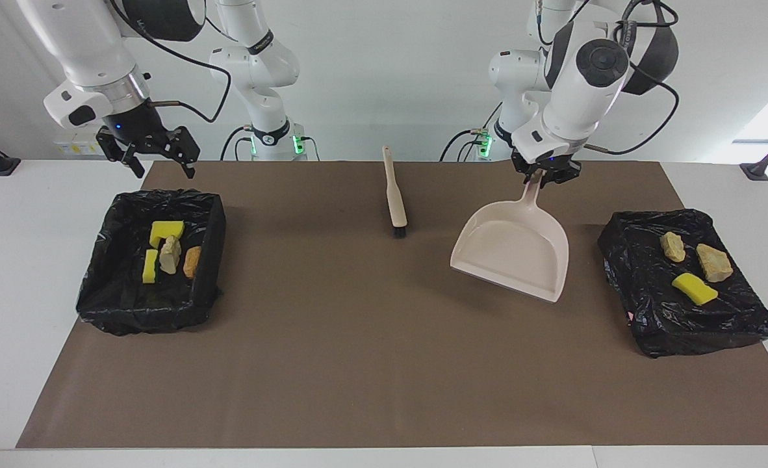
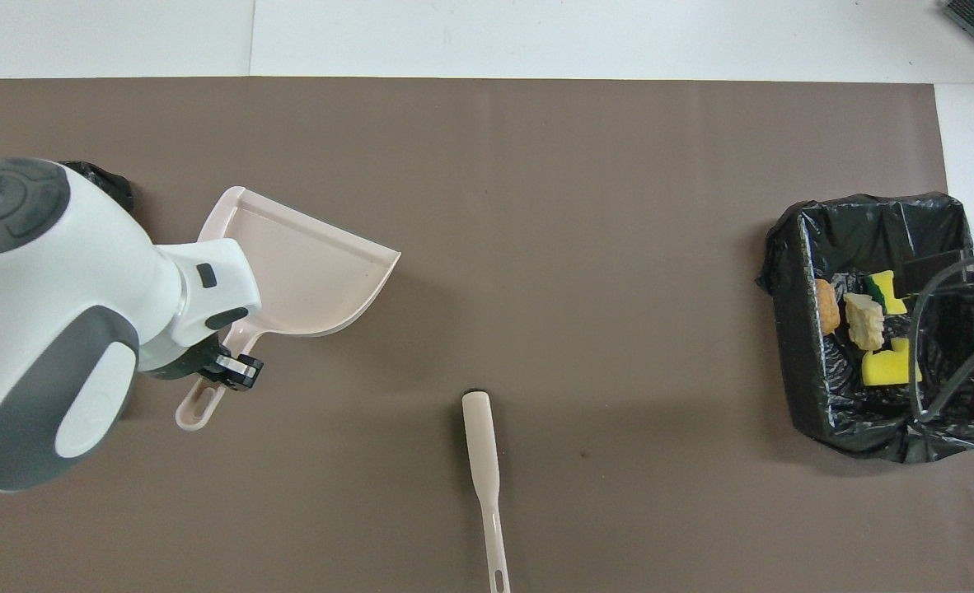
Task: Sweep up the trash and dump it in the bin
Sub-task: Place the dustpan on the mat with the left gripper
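Left gripper (image 1: 545, 174) clamped on handle of beige plastic dustpan (image 1: 512, 255), pan tilted over brown mat (image 1: 358, 364), right gripper (image 1: 148, 148) spread wide above black-lined bin (image 1: 124, 305) holding four scraps (image 1: 168, 252), three scraps (image 1: 694, 288) on second black-lined bin (image 1: 657, 325), beige brush (image 1: 394, 195) lying between.

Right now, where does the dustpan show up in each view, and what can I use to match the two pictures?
Facing view: the beige dustpan hangs by its handle from the left gripper, over the mat between the brush and the bin at the left arm's end.
Overhead view: the dustpan sits beside the left arm's wrist, partly under it.
Shared landmark: the brush at mid-table.
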Motion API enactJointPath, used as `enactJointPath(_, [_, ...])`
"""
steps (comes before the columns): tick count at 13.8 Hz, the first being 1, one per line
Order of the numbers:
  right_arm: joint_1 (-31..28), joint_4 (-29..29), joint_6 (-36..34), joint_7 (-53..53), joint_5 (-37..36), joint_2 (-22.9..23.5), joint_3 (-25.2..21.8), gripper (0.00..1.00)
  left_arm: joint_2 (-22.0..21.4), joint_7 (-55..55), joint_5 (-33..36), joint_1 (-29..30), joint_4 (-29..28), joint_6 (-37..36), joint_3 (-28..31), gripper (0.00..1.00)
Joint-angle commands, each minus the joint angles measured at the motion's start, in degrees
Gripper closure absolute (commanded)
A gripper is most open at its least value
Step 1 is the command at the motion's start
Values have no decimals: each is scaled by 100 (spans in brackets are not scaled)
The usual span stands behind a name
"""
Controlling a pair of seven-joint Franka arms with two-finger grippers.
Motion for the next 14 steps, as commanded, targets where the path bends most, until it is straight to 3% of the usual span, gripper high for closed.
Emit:
enactJointPath(1, [-30,-263,109,131,102,-161,-6,0,-408,-747,-138,-371,-861,633,115,100])
enactJointPath(4, [58,-245,100,123,101,-143,64,0,-408,-1136,-138,-591,-1258,985,115,100])
enactJointPath(8, [67,-245,100,123,128,-143,90,0,-382,-1136,-182,-635,-1294,1212,115,100])
enactJointPath(11, [67,-245,100,131,119,-143,90,0,266,-1591,-464,-1091,-1206,2713,115,100])
enactJointPath(14, [67,-245,100,131,128,-143,90,0,943,-1724,-499,-1285,-532,3086,115,100])
